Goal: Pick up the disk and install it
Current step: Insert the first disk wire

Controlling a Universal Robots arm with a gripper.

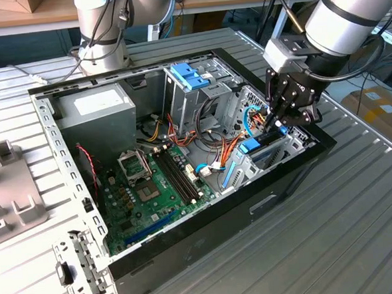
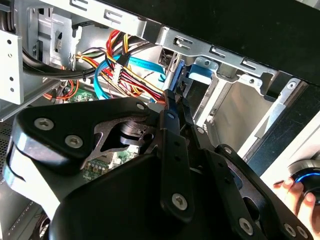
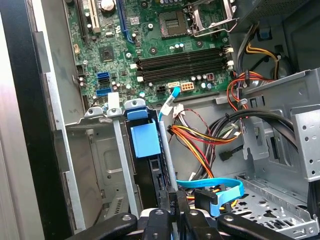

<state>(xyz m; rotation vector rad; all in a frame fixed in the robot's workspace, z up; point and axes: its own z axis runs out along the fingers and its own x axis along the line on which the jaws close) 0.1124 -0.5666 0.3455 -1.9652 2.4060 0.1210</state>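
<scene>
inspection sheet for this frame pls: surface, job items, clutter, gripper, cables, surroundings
Surface: ribbed metal table carrying the open computer case.
Job's things: the disk, in its blue carrier, stands on edge in the drive bay at the case's corner.
Clutter: grey bracket and grey moulded tray at the exterior view's left.
Grippers: gripper down at the disk's edge, fingers drawn together.
Cables: orange, yellow and red wire bundle; flat blue cable.
Surroundings: second arm's base; a person's hand on a knob.
</scene>
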